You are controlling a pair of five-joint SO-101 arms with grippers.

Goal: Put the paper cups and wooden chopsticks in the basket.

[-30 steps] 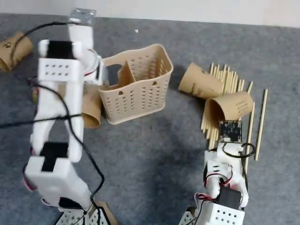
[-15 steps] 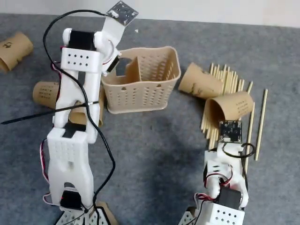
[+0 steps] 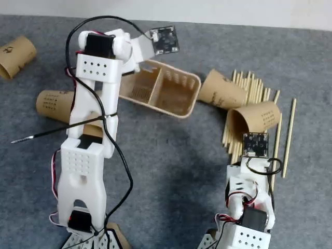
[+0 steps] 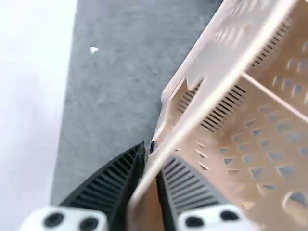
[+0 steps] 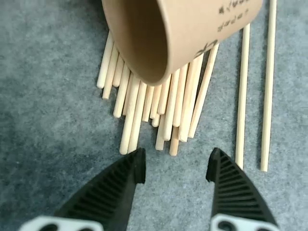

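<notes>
My left gripper (image 4: 147, 161) is shut on the rim of the beige slotted basket (image 4: 240, 110). In the high view the basket (image 3: 179, 101) hangs tilted from the left gripper (image 3: 141, 66) at the back of the table, and its divider shows. Brown paper cups lie on their sides: two (image 3: 222, 89) (image 3: 257, 116) on the wooden chopsticks (image 3: 254, 85) at the right, others (image 3: 18, 52) (image 3: 54, 102) at the left. My right gripper (image 5: 175, 163) is open just short of the chopsticks' ends (image 5: 144, 106), below a cup's mouth (image 5: 159, 33).
Two single chopsticks (image 5: 255, 86) lie apart from the pile, towards the table's right edge (image 3: 289, 135). A black cable (image 3: 62, 129) crosses the left arm. The grey mat (image 3: 171, 166) lies between the two arms.
The left arm has swung to the right and back, carrying the basket with it and tilting it. The right arm has not moved.
</notes>
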